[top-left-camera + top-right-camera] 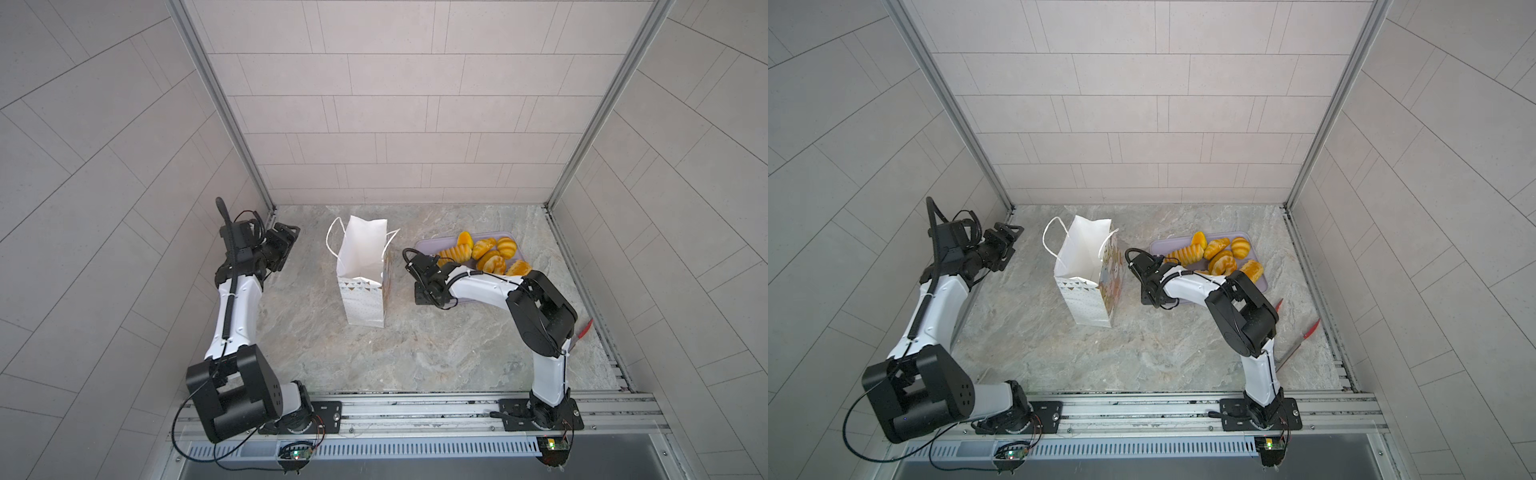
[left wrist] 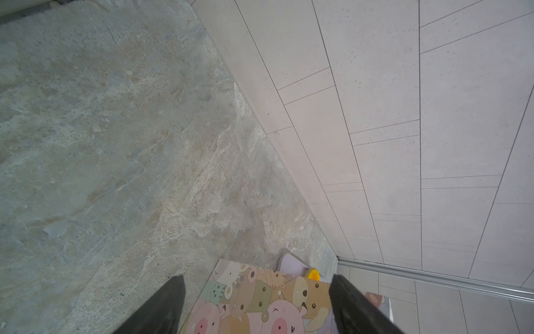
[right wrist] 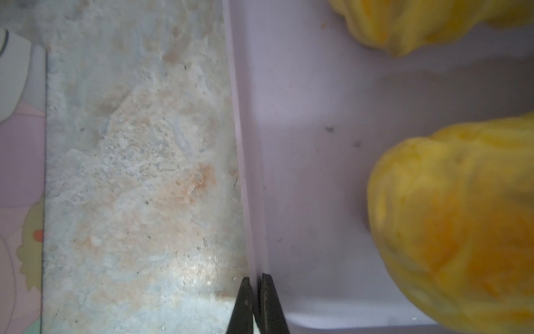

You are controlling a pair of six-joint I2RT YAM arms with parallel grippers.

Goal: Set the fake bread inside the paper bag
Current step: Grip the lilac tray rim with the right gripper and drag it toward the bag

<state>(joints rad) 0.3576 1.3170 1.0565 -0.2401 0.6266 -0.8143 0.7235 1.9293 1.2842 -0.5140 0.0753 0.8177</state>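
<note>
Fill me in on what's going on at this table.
The right gripper is shut on the rim of the lilac tray, next to the upright, open paper bag. The fake bread lies on that tray; none is held. The left gripper hangs open on the bag's other side, touching nothing.

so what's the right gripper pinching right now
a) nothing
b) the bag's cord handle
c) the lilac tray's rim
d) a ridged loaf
c: in the right wrist view the right gripper has its jaws closed on the thin side wall of the lilac tray, apart from the fake bread.
</note>
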